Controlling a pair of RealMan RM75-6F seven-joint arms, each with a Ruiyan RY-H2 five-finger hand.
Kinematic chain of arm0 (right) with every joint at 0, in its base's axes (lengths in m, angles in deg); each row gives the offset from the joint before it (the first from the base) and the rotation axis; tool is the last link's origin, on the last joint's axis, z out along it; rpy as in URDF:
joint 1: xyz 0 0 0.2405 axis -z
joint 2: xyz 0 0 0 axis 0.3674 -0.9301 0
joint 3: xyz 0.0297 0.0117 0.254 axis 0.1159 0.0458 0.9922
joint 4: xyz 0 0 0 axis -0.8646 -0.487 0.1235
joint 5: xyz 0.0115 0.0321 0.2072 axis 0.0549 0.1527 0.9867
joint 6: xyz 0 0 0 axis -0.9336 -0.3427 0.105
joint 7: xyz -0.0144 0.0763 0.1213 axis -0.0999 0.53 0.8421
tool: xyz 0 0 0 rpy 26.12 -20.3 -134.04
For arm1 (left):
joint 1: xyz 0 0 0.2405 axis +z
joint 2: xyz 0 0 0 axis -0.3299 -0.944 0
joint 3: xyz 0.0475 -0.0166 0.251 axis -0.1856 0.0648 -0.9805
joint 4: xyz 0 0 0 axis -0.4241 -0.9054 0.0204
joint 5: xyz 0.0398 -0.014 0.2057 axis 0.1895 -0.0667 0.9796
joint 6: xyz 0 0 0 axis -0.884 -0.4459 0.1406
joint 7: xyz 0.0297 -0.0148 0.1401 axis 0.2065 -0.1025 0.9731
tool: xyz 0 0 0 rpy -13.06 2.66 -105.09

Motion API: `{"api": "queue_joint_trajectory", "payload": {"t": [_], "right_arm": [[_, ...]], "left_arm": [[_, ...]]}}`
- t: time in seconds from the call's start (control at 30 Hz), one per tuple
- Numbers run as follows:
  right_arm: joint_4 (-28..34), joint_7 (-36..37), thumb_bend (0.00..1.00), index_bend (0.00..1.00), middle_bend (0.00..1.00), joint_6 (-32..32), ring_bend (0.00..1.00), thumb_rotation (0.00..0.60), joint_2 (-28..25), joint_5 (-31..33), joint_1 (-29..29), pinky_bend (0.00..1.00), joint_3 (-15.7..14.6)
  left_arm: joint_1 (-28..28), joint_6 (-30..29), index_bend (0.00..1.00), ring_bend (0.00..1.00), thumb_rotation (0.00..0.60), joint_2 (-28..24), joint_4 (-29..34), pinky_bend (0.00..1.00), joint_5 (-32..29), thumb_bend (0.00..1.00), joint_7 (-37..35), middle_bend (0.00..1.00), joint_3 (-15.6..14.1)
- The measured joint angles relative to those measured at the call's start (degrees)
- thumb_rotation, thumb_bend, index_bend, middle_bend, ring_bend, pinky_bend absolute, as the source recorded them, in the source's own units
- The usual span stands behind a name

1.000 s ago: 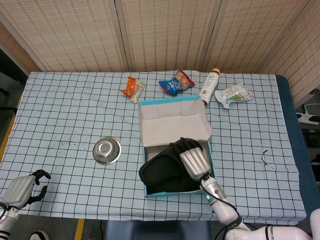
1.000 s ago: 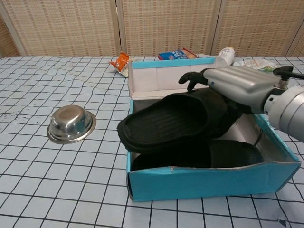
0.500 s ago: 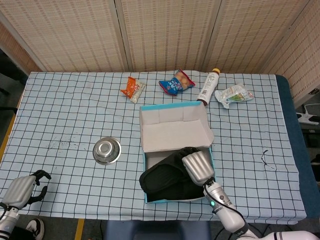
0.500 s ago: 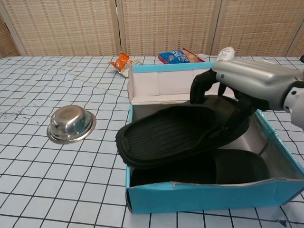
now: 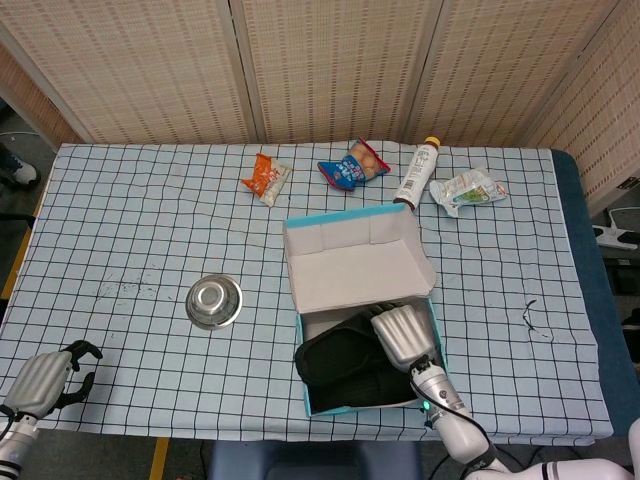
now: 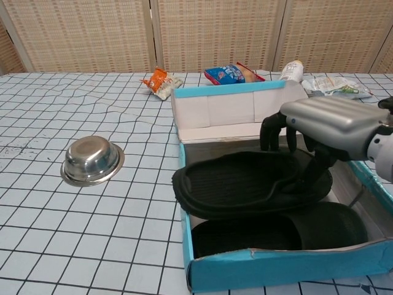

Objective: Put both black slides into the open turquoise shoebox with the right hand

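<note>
Grip step: right hand point(image 6: 328, 126) w/ metal shell and dark fingers is gripping the upper black rubber slide point(image 6: 252, 182) in the open turquoise cardboard shoebox point(image 6: 276, 270).
Right hand state: fingers curled over the slide's strap, thumb side at the strap edge; looks like a hold, not free.
Left hand point(image 5: 40, 380): far off to the right hand's left, at the table's near corner; fingers curled in, nothing in them.
Upper slide: under the hand's fingers, lying tilted, its heel poking over the box wall on the hand's left.
Lower black slide point(image 6: 276, 228): flat on the box floor, below the hand and the upper one.
Handling: prob. light, soft, bendy, grippy rubber; not fragile. Strap arch is the best hold; sole would flex.
Risk: thin card box may slide or dent if pushed hard.
Surface: white tablecloth w/ dark grid point(image 5: 130, 220), wrinkled, so box could drag it.
Room: woven panel screens point(image 5: 330, 60) beyond the hand; round steel bowl point(image 6: 92, 161) well to its left; snack packs and a bottle past the box lid.
</note>
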Motion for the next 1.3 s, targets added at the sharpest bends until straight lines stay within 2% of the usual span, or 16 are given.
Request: {"api": "queue_joint_trajectory", "payload": {"t": [0.53,0.6,0.7,0.8,1.0,1.1,1.3], "right_arm": [[-8.25,-11.91,0.07,0.66,0.59,-6.14,0.45,0.6,6.53,6.37,-1.79,0.52,-1.08],[-9.44,-12.0,0.07,0.63,0.59,-6.35,0.43,0.6,7.19,6.58,-1.95,0.52,-0.79],[-10.23,-9.87,0.07,0.54,0.56,-6.14,0.35,0.6,7.53,5.59,-1.91,0.47,-0.48],[-10.22,-5.25,0.06,0.44,0.44,-5.36,0.23,0.6,7.06,2.94,-1.73,0.36,-0.33],[-7.39,5.43,0.06,0.25,0.27,-4.24,0.04,0.6,3.39,-5.81,-0.87,0.22,-0.4],[-5.05,9.36,0.06,0.18,0.22,-4.17,0.01,0.6,0.79,-9.87,-0.18,0.17,-0.6],[-1.23,14.45,0.06,0.17,0.21,-3.63,0.0,0.6,-3.43,-13.72,1.08,0.13,-1.05]], "left_arm": [[0.0,-0.11,0.38,0.44,0.6,-0.09,-0.03,0.55,0.18,0.5,-0.19,0.29,0.0],[0.0,-0.09,0.38,0.44,0.6,-0.08,-0.06,0.55,0.11,0.5,-0.22,0.29,0.01],[-0.04,0.03,0.38,0.44,0.6,-0.11,-0.06,0.55,-0.05,0.5,-0.44,0.29,0.08],[-0.03,0.02,0.38,0.44,0.6,-0.08,-0.22,0.55,-0.05,0.5,-0.45,0.29,0.07],[-0.11,0.2,0.38,0.44,0.6,-0.04,-0.26,0.55,-0.08,0.5,-0.41,0.29,0.04],[-0.12,0.29,0.38,0.44,0.6,-0.03,-0.14,0.55,-0.33,0.5,-0.38,0.29,0.08],[-0.19,0.5,0.38,0.44,0.6,0.09,-0.17,0.55,-0.56,0.5,0.0,0.29,0.05]]}}
